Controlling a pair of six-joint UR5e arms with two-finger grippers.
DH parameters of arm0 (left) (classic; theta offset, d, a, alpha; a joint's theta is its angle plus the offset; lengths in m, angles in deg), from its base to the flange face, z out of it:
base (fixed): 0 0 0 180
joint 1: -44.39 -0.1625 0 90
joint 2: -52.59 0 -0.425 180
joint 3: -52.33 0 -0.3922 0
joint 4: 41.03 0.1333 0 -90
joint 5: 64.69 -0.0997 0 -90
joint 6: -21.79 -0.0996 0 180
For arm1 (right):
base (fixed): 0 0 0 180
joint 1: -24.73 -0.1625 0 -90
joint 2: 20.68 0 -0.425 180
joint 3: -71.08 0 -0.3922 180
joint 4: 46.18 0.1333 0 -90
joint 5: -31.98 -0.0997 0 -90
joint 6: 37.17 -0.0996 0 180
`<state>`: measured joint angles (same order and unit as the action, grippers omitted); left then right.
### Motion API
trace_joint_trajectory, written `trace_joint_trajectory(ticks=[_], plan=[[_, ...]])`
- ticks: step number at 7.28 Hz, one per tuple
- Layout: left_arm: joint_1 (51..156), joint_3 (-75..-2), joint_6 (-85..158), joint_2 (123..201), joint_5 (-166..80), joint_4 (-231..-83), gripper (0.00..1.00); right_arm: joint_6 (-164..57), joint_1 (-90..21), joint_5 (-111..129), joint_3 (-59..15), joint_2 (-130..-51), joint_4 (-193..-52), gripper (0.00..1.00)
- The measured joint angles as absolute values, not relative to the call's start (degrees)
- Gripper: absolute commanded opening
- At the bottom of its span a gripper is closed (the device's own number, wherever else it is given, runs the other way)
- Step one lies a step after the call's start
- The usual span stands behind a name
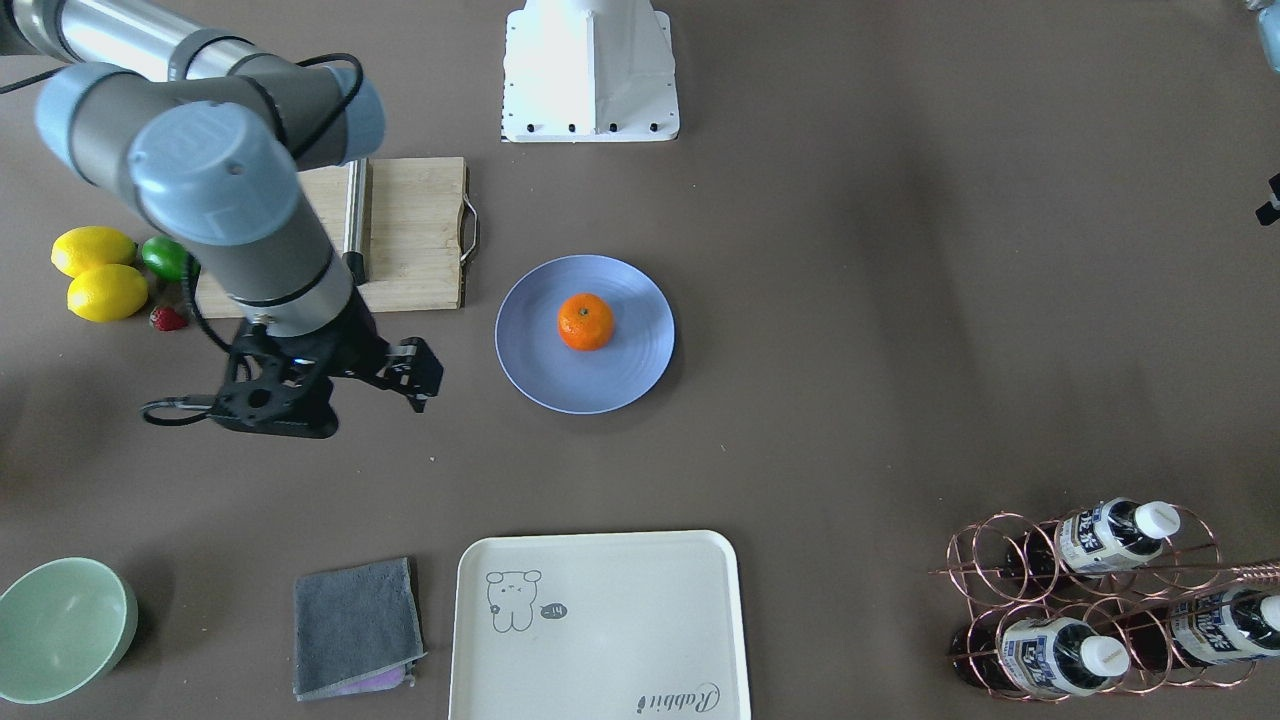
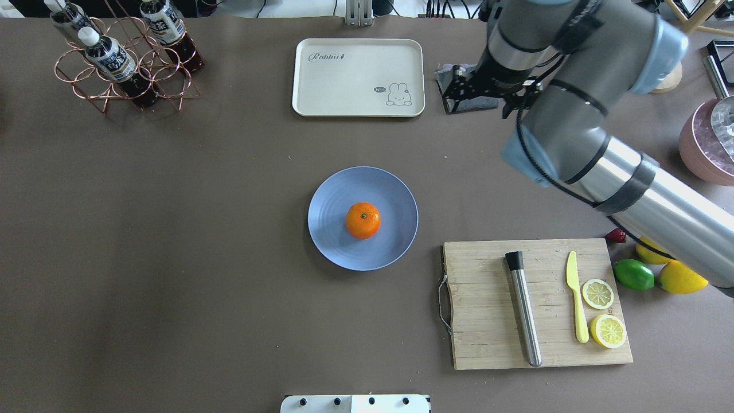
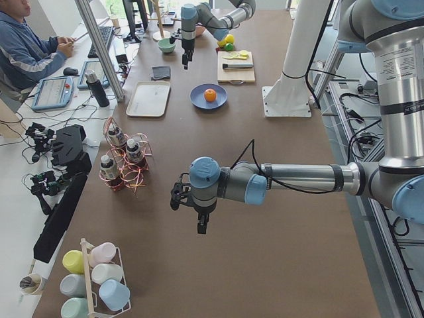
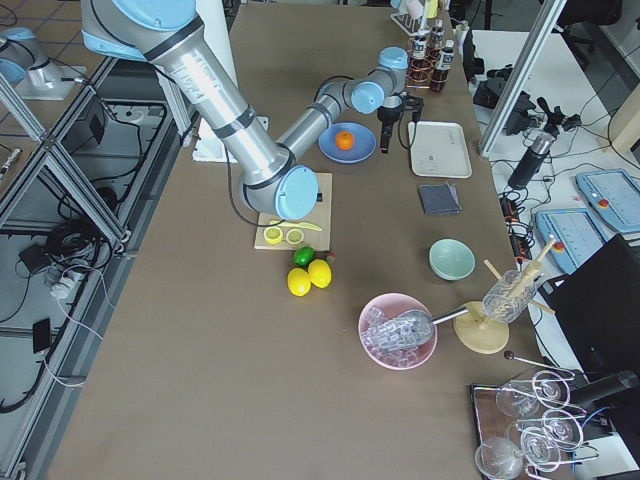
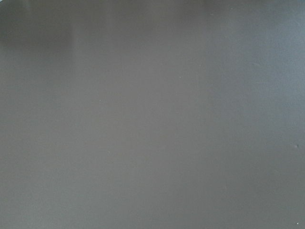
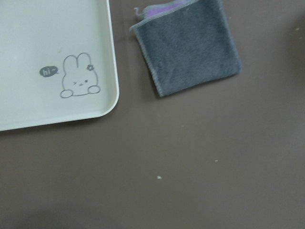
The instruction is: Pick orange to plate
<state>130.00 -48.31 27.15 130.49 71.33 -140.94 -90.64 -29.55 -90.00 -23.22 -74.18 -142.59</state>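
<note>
The orange (image 1: 585, 321) (image 2: 362, 220) rests near the middle of the periwinkle-blue plate (image 1: 640, 375) (image 2: 332, 241), stem dimple up, with nothing touching it. My right gripper (image 1: 424, 392) (image 2: 451, 102) hangs above the table off the plate's side, well apart from it, between the plate and the grey cloth; it looks open and holds nothing. My left gripper (image 3: 201, 227) shows only in the exterior left view, far from the plate over bare table, and it is open. The left wrist view shows only brown table.
A wooden cutting board (image 2: 487, 321) carries a steel rod, a yellow knife and lemon slices. Two lemons (image 1: 100, 292), a lime (image 1: 165, 257) and a strawberry lie beside it. A cream tray (image 2: 358, 77), grey cloth (image 6: 188, 45), green bowl (image 1: 60, 625) and bottle rack (image 2: 123, 60) line the far edge.
</note>
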Motion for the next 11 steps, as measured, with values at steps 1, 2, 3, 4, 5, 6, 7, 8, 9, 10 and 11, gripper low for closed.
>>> trace_joint_trajectory(ticks=[1,2,3,4,5,6,7,8,9,10,11], plan=[[130.1,-48.3,27.1,130.4,71.3,-140.8,0.98,-78.7,-35.5,-92.3,-26.1,-79.2,-145.6,1.00],[130.1,-48.3,27.2,130.4,71.3,-140.8,0.98,-65.7,-41.1,-93.9,-27.6,-85.4,-146.7,1.00],[130.2,-48.3,27.2,130.4,71.3,-140.8,0.98,-53.0,-46.5,-95.4,-28.2,-92.1,-146.6,1.00],[130.2,-48.4,27.2,130.4,71.3,-140.8,0.98,-42.0,-51.8,-96.8,-28.4,-98.2,-145.8,1.00],[130.2,-48.4,27.1,130.4,71.4,-140.8,0.98,-33.3,-56.7,-98.2,-28.4,-103.5,-145.1,1.00],[130.1,-48.3,27.1,130.4,71.4,-140.8,0.98,-27.3,-61.1,-99.3,-28.5,-107.6,-144.7,1.00],[130.1,-48.3,27.2,130.4,71.4,-140.8,0.98,-24.5,-64.1,-99.8,-28.5,-110.3,-144.6,1.00],[130.1,-48.4,27.2,130.3,71.4,-140.8,0.98,-23.7,-65.6,-99.6,-28.3,-112.0,-144.6,1.00],[130.2,-48.4,27.2,130.1,71.3,-140.8,0.98,-23.4,-66.5,-99.2,-28.1,-113.4,-144.6,1.00],[130.2,-48.3,27.3,130.0,71.2,-140.8,0.98,-23.4,-66.9,-99.0,-28.0,-114.7,-144.6,1.00],[130.3,-47.9,27.6,130.0,71.1,-140.9,0.98,-23.4,-67.0,-99.0,-28.0,-115.5,-144.6,1.00]])
